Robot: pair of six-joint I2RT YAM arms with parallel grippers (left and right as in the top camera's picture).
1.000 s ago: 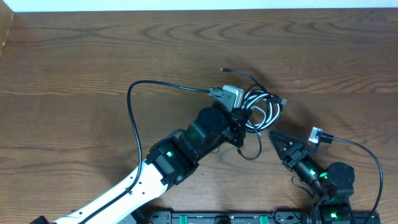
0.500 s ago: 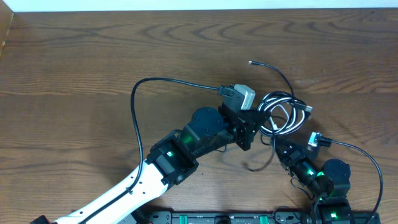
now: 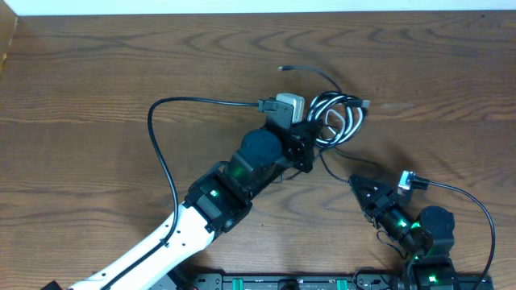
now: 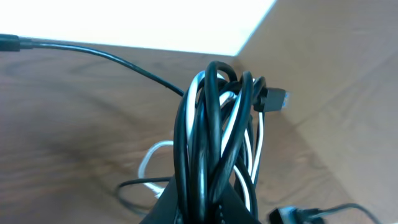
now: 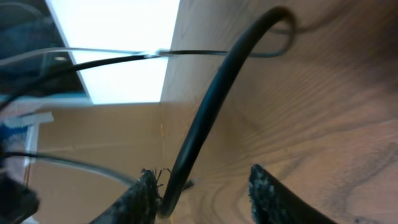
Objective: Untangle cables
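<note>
Left wrist view first: we see the left gripper [image 4: 200, 208] clenched tight on the cables [image 4: 211, 137], a bunch of black loops with a white cable [image 4: 238, 127] threaded through them, standing up out of its grip. A small plug [image 4: 275, 99] sticks out sideways near the top of the bunch. One thin black end [image 4: 93, 51] leaves the bunch and runs across the worktop [image 4: 74, 112] to the picture's left border.

In the right wrist view we find the right gripper [image 5: 205, 193] released, its fingers [image 5: 267, 190] standing apart. A black strand [image 5: 209, 118] passes up between them, close against the one on the picture's left. We cannot tell whether it touches that finger. The gap is far wider than the strand.

From overhead we place the bunch a little right of the worktop's middle, nearer the far edge than the near one, with the left gripper on its left side. The black end arcs off toward the far edge. The strand drops from the bunch to the right gripper, which sits toward the near right corner, apart from the bunch. The white wrist camera [image 3: 286, 105] on the left arm sits just left of the bunch, and its thick cord [image 3: 157, 153] loops out toward the left edge.
</note>
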